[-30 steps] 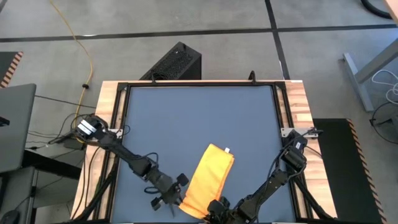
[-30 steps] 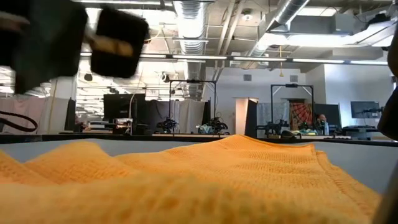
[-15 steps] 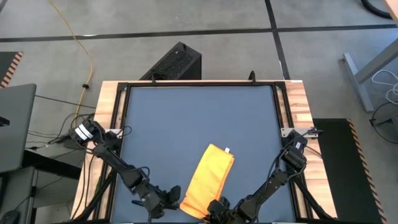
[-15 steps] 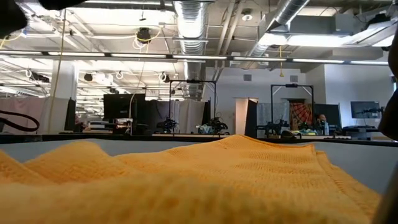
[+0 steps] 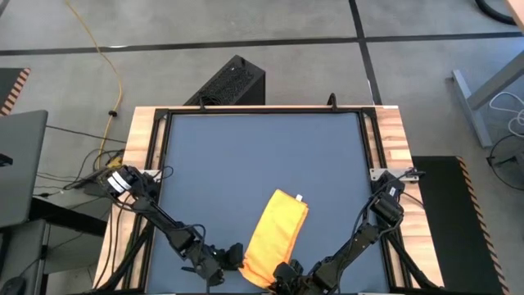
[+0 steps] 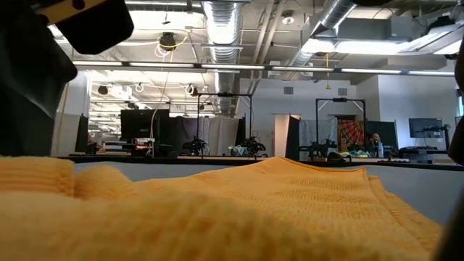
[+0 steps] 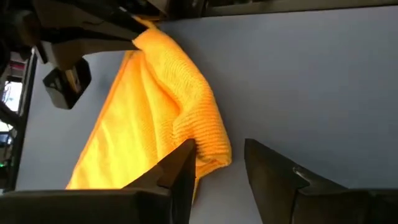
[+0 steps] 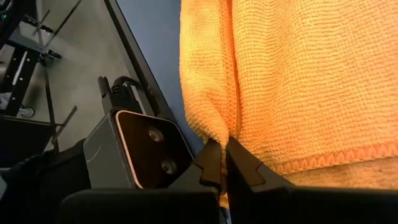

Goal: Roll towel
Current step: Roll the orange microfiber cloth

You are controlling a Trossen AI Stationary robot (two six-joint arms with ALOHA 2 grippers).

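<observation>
- One towel (image 5: 274, 238), folded, lies on one dark blue bench (image 5: 262, 156).
- Left pincer (image 7: 219, 163): spread around the towel's corner.
- Right pincer (image 8: 224, 163): pinching the towel's edge.

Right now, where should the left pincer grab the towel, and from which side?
Probably the near left corner of the towel, coming in low from the left along the tabletop. That corner bulges up in a soft fold just ahead of the open left pincer, so the fingers can close around it. The right pincer is pinching the near edge beside it, so stay on the left.
</observation>
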